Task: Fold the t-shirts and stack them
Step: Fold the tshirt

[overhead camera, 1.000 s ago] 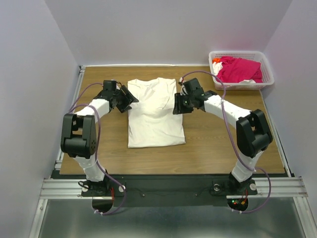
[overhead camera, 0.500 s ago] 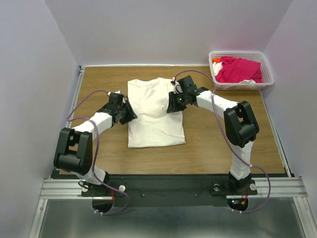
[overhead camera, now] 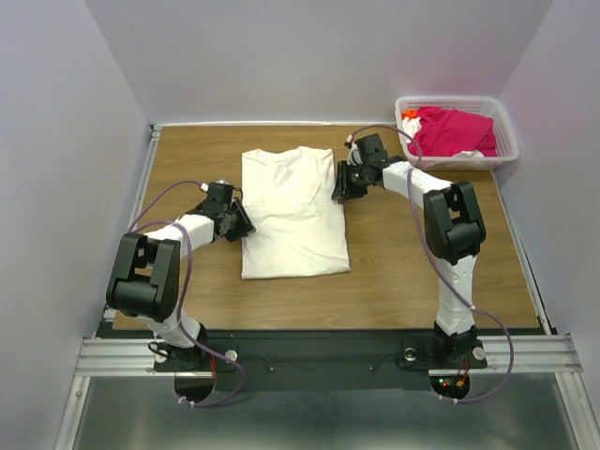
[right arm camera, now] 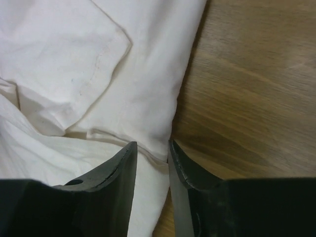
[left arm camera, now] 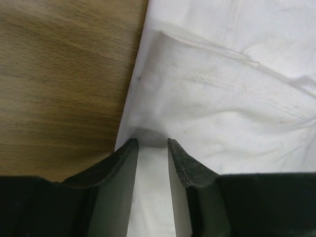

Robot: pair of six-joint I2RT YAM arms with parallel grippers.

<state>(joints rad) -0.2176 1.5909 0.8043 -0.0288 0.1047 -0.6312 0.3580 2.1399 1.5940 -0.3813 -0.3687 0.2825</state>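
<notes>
The off-white t-shirt (overhead camera: 292, 214) lies folded into a long rectangle at the table's middle, collar end to the back. My left gripper (overhead camera: 241, 225) is at its left edge, below the middle. In the left wrist view the narrow jaws (left arm camera: 150, 143) are part open just over the shirt (left arm camera: 222, 113) near that edge. My right gripper (overhead camera: 339, 185) is at the upper right edge. In the right wrist view (right arm camera: 152, 144) it is part open at the shirt's (right arm camera: 59, 54) edge. The magenta t-shirt (overhead camera: 452, 129) lies crumpled in the basket.
A white lattice basket (overhead camera: 507, 142) stands at the back right corner with the magenta shirt, some white cloth and an orange bit in it. Bare wooden table (overhead camera: 422, 262) lies on both sides of the shirt. Grey walls close in on three sides.
My left gripper has moved down along the shirt's left edge. My right gripper has moved from over the shirt out to its upper right edge. The shirt's outline looks the same.
</notes>
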